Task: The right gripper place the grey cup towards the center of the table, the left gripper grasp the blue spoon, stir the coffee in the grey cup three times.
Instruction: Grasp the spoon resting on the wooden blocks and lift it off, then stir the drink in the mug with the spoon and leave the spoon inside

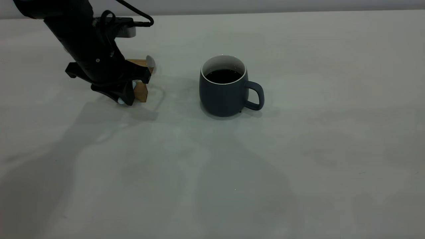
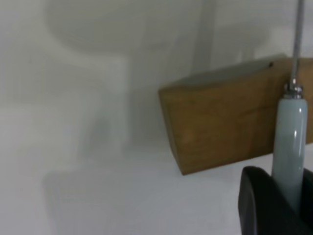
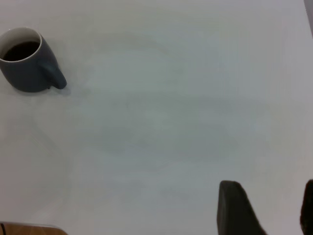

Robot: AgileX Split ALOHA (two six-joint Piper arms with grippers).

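The grey cup (image 1: 223, 91) stands upright near the table's (image 1: 298, 166) middle, handle to the right, with dark coffee (image 1: 223, 75) inside. It also shows far off in the right wrist view, grey cup (image 3: 27, 68). My left gripper (image 1: 136, 89) is low at the wooden blocks, shut on the pale handle of the blue spoon (image 2: 290, 147). The spoon's metal neck crosses a block and its bowl (image 1: 150, 61) sticks up behind. My right gripper (image 3: 271, 210) is outside the exterior view, far from the cup, open with nothing between its fingers (image 3: 234, 210).
Brown wooden blocks (image 1: 141, 87) hold the spoon at the left rear, a block (image 2: 230, 117) lying right in front of my left fingers. A brown edge (image 3: 29, 229) shows at the right wrist view's border. Bare table surrounds the cup.
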